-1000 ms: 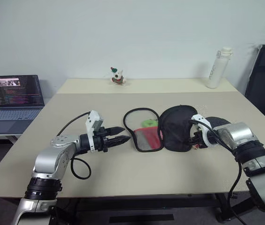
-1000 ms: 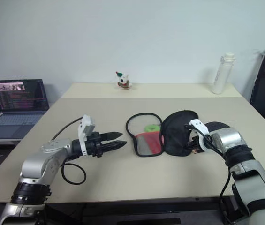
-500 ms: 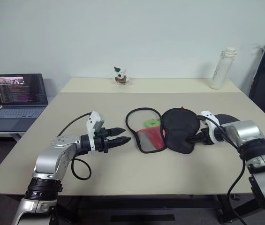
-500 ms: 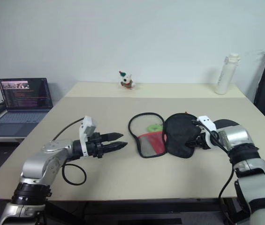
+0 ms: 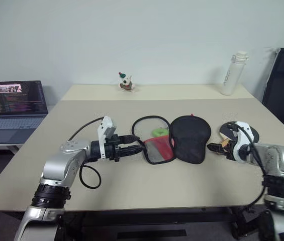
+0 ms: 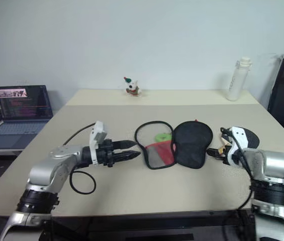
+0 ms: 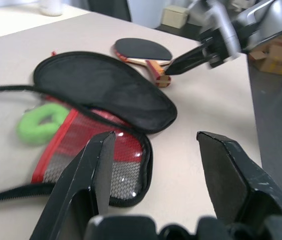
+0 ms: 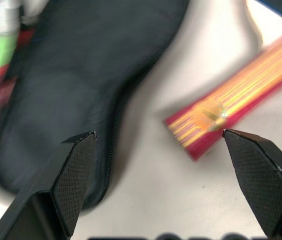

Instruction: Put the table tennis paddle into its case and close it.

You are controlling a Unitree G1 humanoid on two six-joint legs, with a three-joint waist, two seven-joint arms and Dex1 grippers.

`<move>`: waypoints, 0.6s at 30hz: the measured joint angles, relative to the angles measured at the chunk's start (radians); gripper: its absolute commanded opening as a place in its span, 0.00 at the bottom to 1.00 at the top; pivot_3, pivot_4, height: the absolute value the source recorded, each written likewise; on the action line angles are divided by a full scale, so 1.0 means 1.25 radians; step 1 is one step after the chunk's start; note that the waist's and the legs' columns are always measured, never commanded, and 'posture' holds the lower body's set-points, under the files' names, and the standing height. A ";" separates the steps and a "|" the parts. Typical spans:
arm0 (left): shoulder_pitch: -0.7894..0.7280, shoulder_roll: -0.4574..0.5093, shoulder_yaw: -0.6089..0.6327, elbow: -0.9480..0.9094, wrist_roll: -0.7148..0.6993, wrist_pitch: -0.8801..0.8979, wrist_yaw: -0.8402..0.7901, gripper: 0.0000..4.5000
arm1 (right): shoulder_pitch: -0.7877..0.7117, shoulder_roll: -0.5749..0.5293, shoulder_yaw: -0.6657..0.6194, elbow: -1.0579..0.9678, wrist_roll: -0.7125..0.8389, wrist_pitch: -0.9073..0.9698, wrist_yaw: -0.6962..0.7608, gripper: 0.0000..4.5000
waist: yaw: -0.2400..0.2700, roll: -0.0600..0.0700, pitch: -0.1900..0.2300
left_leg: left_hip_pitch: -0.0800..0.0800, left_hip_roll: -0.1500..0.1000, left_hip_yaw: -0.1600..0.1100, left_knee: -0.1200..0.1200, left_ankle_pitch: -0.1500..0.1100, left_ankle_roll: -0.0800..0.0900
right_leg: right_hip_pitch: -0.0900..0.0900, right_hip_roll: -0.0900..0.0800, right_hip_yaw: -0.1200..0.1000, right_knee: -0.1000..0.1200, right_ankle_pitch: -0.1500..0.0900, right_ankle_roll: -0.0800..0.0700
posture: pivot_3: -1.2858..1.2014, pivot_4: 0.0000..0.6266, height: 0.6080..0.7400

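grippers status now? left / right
Left gripper: open, holding nothing, hovering beside the open case.
Right gripper: open, holding nothing, fingers either side of the table tennis paddle handle end.

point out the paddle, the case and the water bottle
table tennis paddle (image 7: 141, 49): left wrist view, on its black rubber face
case (image 5: 189, 131): left eye view, on the black fabric flap
water bottle (image 5: 229, 75): left eye view, on the white body
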 measured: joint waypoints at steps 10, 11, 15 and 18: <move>-0.041 -0.008 -0.016 0.062 0.020 -0.041 -0.029 0.63 | -0.033 0.084 -0.028 0.133 -0.070 -0.225 -0.230 0.99 | 0.000 0.001 0.000 | -0.002 0.000 0.000 -0.001 0.000 0.000 | -0.001 0.000 0.000 -0.001 0.000 0.000 | 0.52 0.24 1.00; -0.042 -0.010 -0.016 0.062 0.021 -0.045 -0.029 0.63 | -0.035 0.084 -0.017 0.152 -0.073 -0.250 -0.234 0.99 | 0.000 0.001 0.000 | -0.001 0.000 0.000 -0.001 0.000 0.000 | -0.001 0.000 0.000 -0.001 0.000 0.000 | 0.52 0.24 1.00; -0.042 -0.012 -0.016 0.063 0.024 -0.047 -0.029 0.63 | -0.035 0.085 0.038 0.209 -0.097 -0.315 -0.250 0.99 | -0.001 0.000 0.000 | -0.001 0.000 0.000 0.000 0.000 0.000 | -0.001 0.000 0.000 0.000 0.000 0.000 | 0.52 0.24 1.00; -0.042 -0.012 -0.016 0.063 0.024 -0.048 -0.029 0.63 | -0.035 0.082 0.059 0.232 -0.099 -0.344 -0.252 0.91 | -0.002 0.000 0.000 | 0.001 0.000 0.001 0.000 0.000 0.000 | 0.001 0.000 0.001 0.000 0.000 0.000 | 0.52 0.24 1.00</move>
